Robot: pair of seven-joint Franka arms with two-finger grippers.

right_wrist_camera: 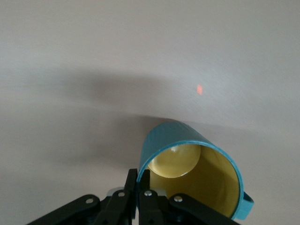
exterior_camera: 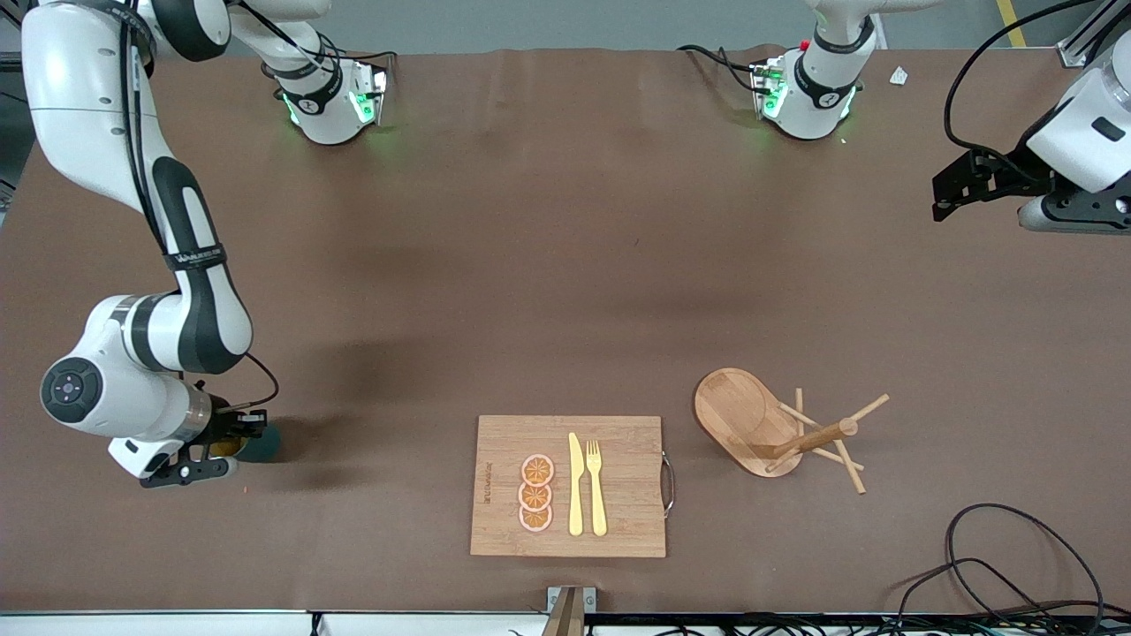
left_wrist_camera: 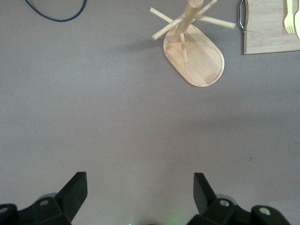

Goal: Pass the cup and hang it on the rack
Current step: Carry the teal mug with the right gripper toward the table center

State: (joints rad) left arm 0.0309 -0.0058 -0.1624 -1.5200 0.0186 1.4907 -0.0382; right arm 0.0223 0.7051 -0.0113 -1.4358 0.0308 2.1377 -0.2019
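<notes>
The teal cup (exterior_camera: 259,443) with a yellow inside sits low at the table's surface toward the right arm's end. My right gripper (exterior_camera: 225,448) is shut on its rim, one finger inside and one outside, as the right wrist view shows (right_wrist_camera: 138,180); the cup (right_wrist_camera: 176,137) and its small handle show there too. I cannot tell whether the cup rests on the table or is just off it. The wooden rack (exterior_camera: 738,420) stands toward the left arm's end, pegs bare; it also shows in the left wrist view (left_wrist_camera: 199,58). My left gripper (exterior_camera: 944,205) is open and empty, held high over the table's left-arm end (left_wrist_camera: 140,180).
A bamboo cutting board (exterior_camera: 627,512) with a yellow knife, a fork and three orange slices lies between cup and rack, near the front edge; its corner shows in the left wrist view (left_wrist_camera: 265,28). Black cables (exterior_camera: 1016,565) lie at the front corner by the rack.
</notes>
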